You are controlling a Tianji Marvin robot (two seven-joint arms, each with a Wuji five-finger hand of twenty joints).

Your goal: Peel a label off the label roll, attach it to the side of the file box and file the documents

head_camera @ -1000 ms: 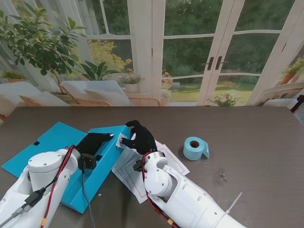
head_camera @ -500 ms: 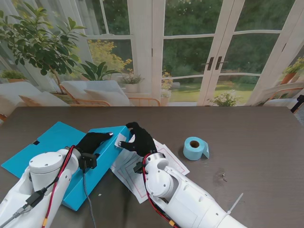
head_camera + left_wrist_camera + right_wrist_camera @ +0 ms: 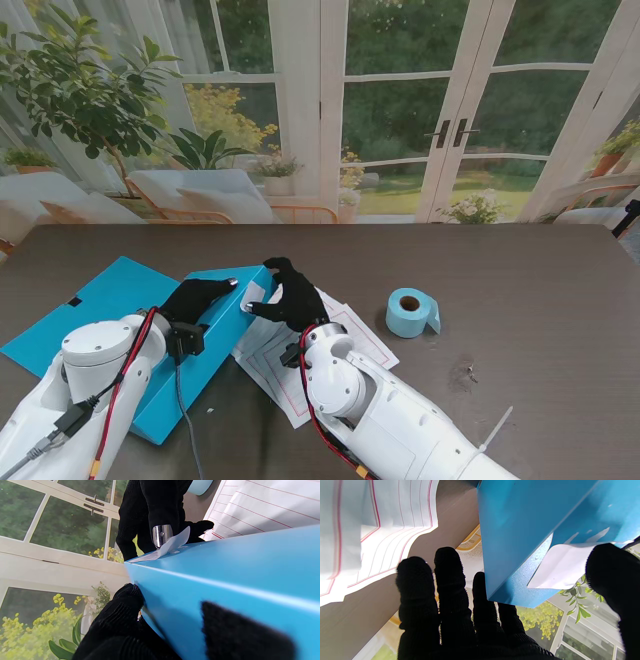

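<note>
behind the dark wood-grain table (image 3: 540, 290) stand tall glass doors and garden greenery. my left hand (image 3: 196, 298) is part shut on the bright blue cardboard file box (image 3: 215, 350), gripping its wall between thumb and fingers. my right hand (image 3: 285, 293) reaches to the box's far corner, its thumb pressing a small white paper label (image 3: 561, 567) against the box's side while the other fingers hang loose and apart; i judge it pressing, not grasping. in the left wrist view 1 end of the label curls up off the blue face, so i reckon the sticking is only partly done. to finish well, i would sweep the thumb from the stuck end toward the lifted one, keeping the left grip firm. white sheets with red ruled lines (image 3: 345, 335) lie just beside the box, under my right wrist. a pale blue label roll (image 3: 409, 312) sits well apart on the right, where table is open.
</note>
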